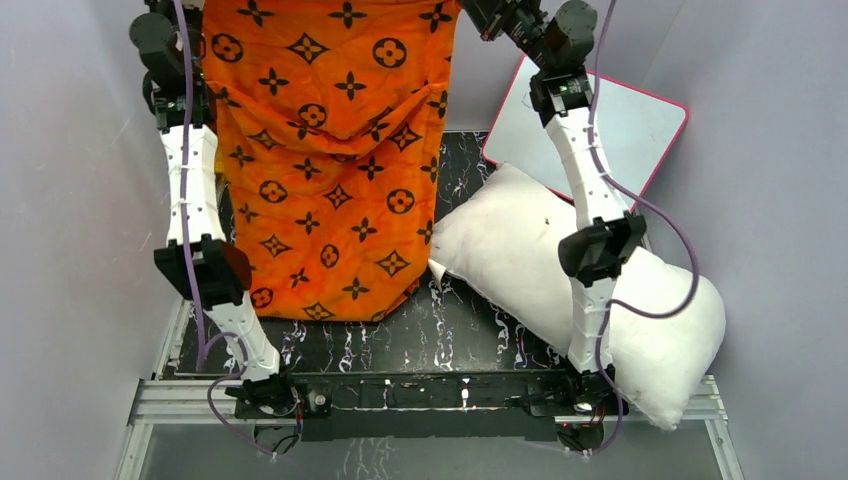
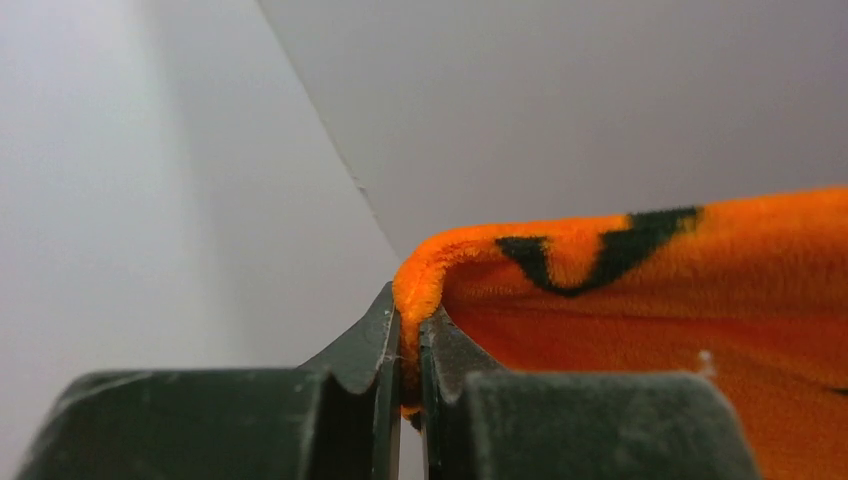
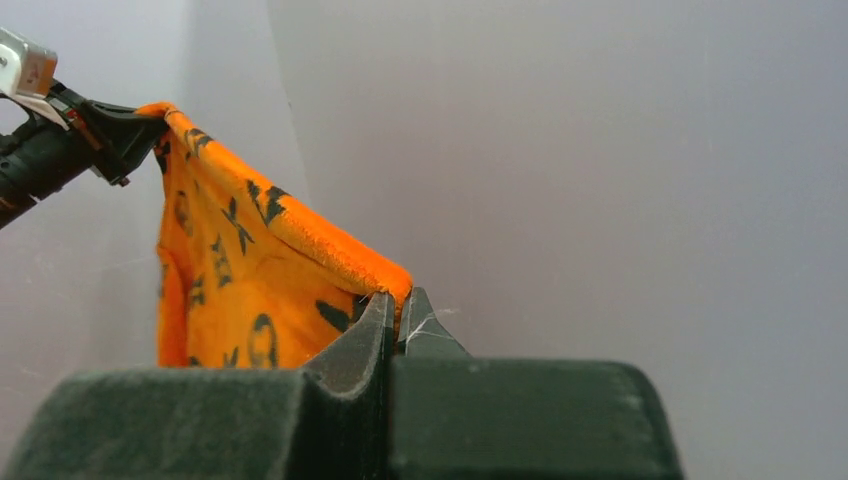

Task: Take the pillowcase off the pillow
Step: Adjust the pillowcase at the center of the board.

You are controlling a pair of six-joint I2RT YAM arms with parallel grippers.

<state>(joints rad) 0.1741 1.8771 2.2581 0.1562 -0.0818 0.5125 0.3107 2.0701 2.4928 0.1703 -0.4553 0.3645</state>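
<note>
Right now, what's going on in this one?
Both arms hold the orange pillowcase up by its top edge. The left gripper is shut on one corner and the right gripper on the other. The cover hangs limp and flat, reaching down to the table. The white pillow lies bare on the table's right side, fully outside the case.

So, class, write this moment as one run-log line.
left gripper: shut on pillowcase | right gripper: shut on pillowcase | pillowcase: held up, off pillow | pillow: bare, lying right
</note>
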